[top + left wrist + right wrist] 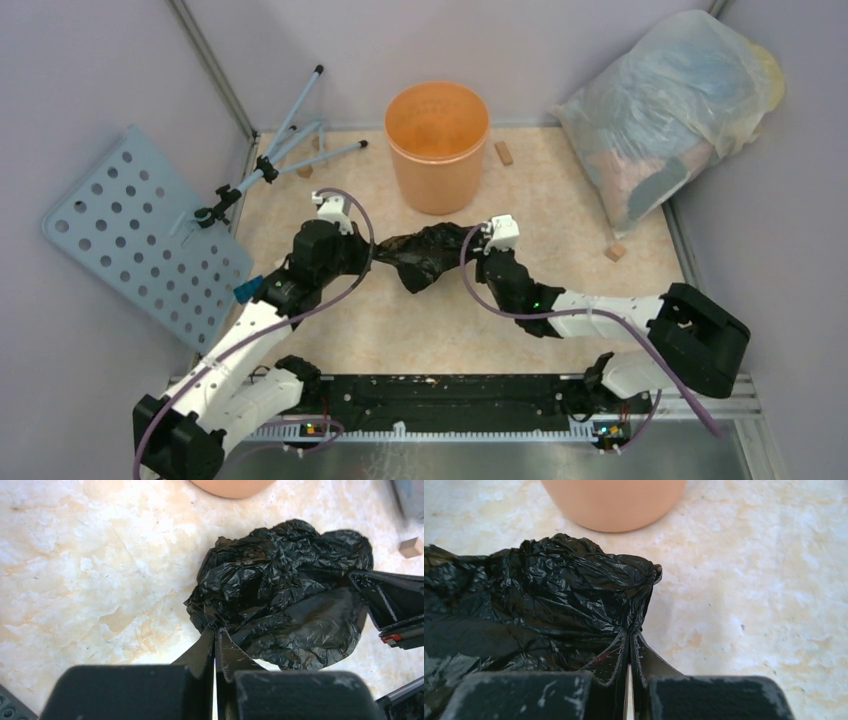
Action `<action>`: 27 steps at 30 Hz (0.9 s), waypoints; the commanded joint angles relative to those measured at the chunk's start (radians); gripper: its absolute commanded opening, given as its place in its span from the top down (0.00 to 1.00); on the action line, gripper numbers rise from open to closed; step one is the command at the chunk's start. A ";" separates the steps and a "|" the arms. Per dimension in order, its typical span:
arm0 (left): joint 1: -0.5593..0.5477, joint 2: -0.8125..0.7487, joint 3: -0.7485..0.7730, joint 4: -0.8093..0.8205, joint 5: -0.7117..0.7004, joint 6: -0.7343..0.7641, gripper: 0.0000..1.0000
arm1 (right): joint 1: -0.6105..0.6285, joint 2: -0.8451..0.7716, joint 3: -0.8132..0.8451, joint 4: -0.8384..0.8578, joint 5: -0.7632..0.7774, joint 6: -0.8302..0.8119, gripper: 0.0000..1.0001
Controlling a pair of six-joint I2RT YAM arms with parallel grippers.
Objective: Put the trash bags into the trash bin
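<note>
A crinkled glossy black trash bag (420, 255) hangs stretched between my two grippers, just in front of the orange trash bin (437, 146). My left gripper (372, 250) is shut on the bag's left edge; in the left wrist view its tips (216, 630) pinch a gathered fold of the bag (280, 590). My right gripper (478, 250) is shut on the bag's right edge; in the right wrist view its tips (630, 633) clamp the plastic (549, 595). The bin's base (614, 502) shows just beyond the bag. The bin looks empty inside.
A big translucent stuffed bag (670, 110) leans in the back right corner. A perforated blue-grey panel (140, 235) and a tripod (285, 145) lie at the left. Small wooden blocks (503, 153) rest on the floor near the bin and at right (615, 252).
</note>
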 commanded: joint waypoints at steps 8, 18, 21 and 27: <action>0.008 -0.100 -0.039 0.034 -0.030 -0.063 1.00 | -0.076 -0.122 0.028 -0.228 0.088 0.151 1.00; 0.008 -0.064 -0.044 0.161 0.225 -0.012 1.00 | -0.114 -0.185 0.096 -0.314 -0.189 0.063 0.63; 0.008 -0.028 -0.021 0.167 0.287 0.006 1.00 | -0.115 -0.241 0.065 -0.277 -0.260 0.043 0.35; 0.008 0.001 -0.006 0.187 0.361 0.032 1.00 | -0.115 -0.318 0.069 -0.326 -0.274 -0.011 0.21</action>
